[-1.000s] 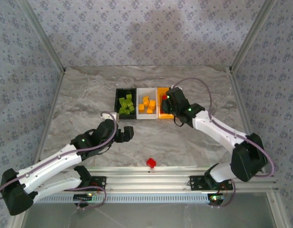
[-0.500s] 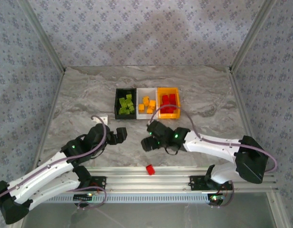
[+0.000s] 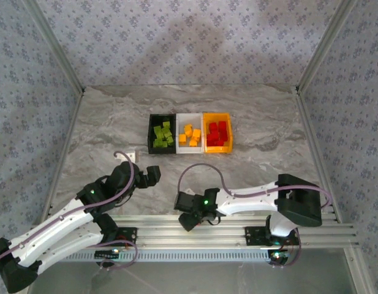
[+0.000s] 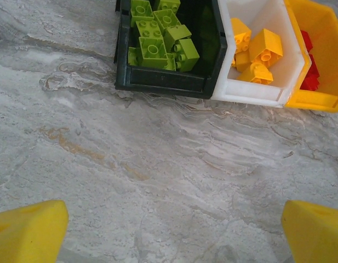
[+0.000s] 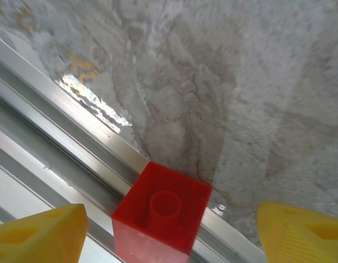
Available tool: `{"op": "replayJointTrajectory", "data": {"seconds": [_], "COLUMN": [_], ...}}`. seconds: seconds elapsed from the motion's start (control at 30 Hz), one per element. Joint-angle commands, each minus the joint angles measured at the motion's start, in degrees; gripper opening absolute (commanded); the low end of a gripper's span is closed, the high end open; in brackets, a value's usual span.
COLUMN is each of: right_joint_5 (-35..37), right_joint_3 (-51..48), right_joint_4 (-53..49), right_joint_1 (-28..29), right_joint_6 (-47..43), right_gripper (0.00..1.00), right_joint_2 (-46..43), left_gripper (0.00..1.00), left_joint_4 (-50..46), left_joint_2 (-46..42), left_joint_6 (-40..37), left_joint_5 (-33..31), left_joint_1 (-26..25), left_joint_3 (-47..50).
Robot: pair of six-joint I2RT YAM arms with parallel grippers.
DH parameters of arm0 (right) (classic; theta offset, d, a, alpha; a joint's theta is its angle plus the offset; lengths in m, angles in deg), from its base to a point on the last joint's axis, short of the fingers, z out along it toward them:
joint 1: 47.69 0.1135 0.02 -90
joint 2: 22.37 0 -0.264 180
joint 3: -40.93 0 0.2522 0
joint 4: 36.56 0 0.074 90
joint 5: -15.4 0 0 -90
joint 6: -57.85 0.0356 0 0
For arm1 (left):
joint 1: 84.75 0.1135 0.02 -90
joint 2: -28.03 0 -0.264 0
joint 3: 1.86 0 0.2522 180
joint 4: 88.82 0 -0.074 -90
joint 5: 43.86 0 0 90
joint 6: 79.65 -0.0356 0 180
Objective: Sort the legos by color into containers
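The right arm lay folded low along the rail (image 3: 146,225), with the right gripper (image 3: 189,217) spread wide astride the one loose red lego (image 5: 160,216) at the rail, not touching it. The left gripper (image 3: 153,174) hung just beyond the rail, fingers wide, empty. Three containers (image 3: 189,152) stood in a row well beyond the rail.

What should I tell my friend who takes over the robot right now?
Left tool: open, hovering over bare table.
Right tool: open over the loose red lego at the table's near edge, not gripping it.
Done: green legos in black bin, orange legos in white bin, red legos in orange-yellow bin.
To do: grab the loose red lego, drop it with the reds.
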Motion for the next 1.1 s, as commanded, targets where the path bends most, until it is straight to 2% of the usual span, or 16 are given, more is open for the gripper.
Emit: {"op": "replayJointTrajectory", "data": {"seconds": [0.0,0.2,0.43,0.67,0.77,0.9,0.97,1.07], "right_joint_5": [1.7,4.4,5.7,8.2,12.2,12.4,11.7,11.3], "right_joint_3": [2.5,3.6,3.2,3.5,5.2,7.1,8.5,13.7], "right_joint_4": [-3.3,-4.8,-3.7,-3.2,-4.2,1.4,5.4,7.6], "right_joint_1": [1.2,1.9,2.0,0.6,-6.0,-20.8,-28.4,-38.0], "right_joint_6": [1.6,1.6,0.9,-1.1,-5.6,-8.9,-9.8,-10.2], "right_gripper": [0.77,0.57,0.35,0.3,0.29,0.29,0.29,0.3], "right_joint_2": [2.8,3.8,0.9,-7.8,-11.8,-14.7,-13.1,-5.7], "left_gripper": [1.0,1.0,1.0,1.0,1.0,1.0,1.0,1.0], "left_joint_4": [-0.7,-0.8,-0.5,-0.4,0.3,0.9,1.2,1.3], "left_joint_2": [-0.7,-0.9,-0.7,-0.7,-0.6,-0.3,-0.1,0.2], "left_joint_6": [0.8,0.6,0.7,0.3,0.1,0.2,0.1,0.2], "left_joint_5": [-0.3,-0.4,-0.1,-0.5,-0.9,-1.8,-1.8,-2.2], "left_joint_1": [0.5,0.8,1.1,1.2,1.2,1.3,1.2,1.2], "left_joint_3": [0.2,0.3,0.3,0.0,0.1,0.2,0.2,0.2]}}
